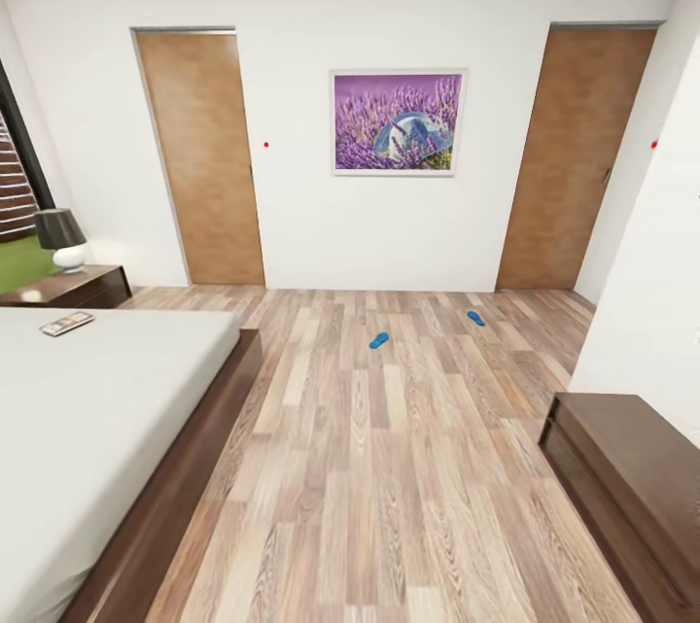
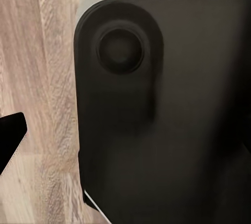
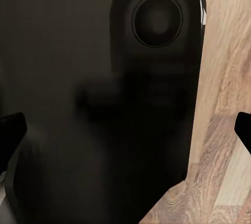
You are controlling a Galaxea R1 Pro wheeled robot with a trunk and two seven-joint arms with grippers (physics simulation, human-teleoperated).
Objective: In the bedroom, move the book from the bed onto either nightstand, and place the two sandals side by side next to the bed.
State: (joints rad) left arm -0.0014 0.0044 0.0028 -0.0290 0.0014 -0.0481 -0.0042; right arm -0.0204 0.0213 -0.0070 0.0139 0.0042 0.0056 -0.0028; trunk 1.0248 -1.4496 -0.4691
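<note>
Head view: wide floor (image 1: 389, 467) between bed (image 1: 97, 409) and bench (image 1: 632, 477).

Bright even light, soft faint shadows, wide-angle bending at edges, wrist views dark and blurred

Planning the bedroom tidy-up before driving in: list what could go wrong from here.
1. The two small bright blue sandals lie about a stride apart on the wood-plank floor, so pairing needs separate pickups.
2. The thin dark paperback book lies on the pale mattress, near its far edge; reaching could be awkward.
3. The long dark wooden bench narrows the path.
</note>
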